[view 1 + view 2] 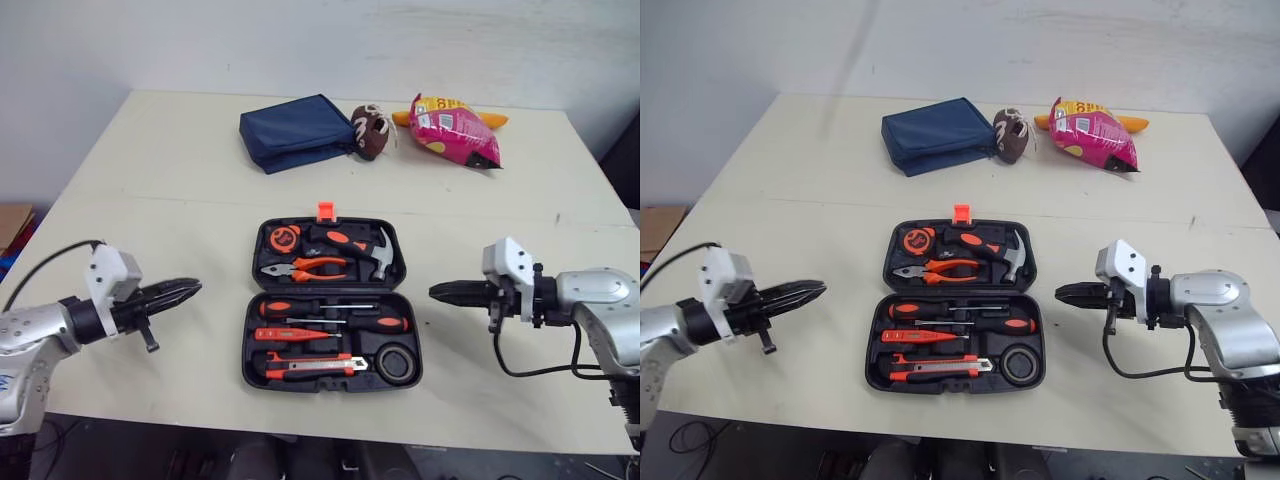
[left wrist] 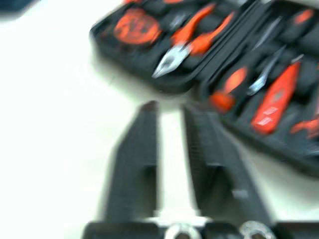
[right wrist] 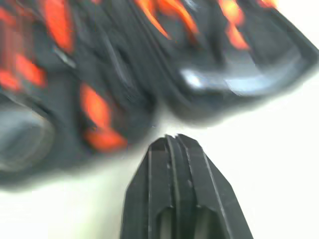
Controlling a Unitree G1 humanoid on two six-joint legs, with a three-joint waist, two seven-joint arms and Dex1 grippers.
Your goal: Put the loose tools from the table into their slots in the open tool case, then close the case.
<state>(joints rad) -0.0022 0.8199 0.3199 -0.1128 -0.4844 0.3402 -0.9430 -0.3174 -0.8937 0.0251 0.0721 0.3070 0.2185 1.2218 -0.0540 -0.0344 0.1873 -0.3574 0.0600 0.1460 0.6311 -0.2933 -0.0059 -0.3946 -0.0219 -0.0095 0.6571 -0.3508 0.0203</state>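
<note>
Black tool case (image 1: 331,304) open flat on the desk (image 1: 160,210), every slot filled.

The case lies with both halves spread lid-up, and an orange latch (image 1: 325,211) stands at its far edge. In the case's far half an orange tape measure (image 1: 285,238) sits at the left, orange-handled pliers (image 1: 305,268) lie below it with the jaws pointing left, and a hammer (image 1: 365,248) with a black-and-orange handle lies with its steel head at the right. In the case's near half two black-and-orange screwdrivers (image 1: 315,307) lie crosswise, then an orange tester pen (image 1: 295,335), then an orange utility knife (image 1: 310,365) along the near edge, with a black tape roll (image 1: 398,364) in the near right corner.
</note>
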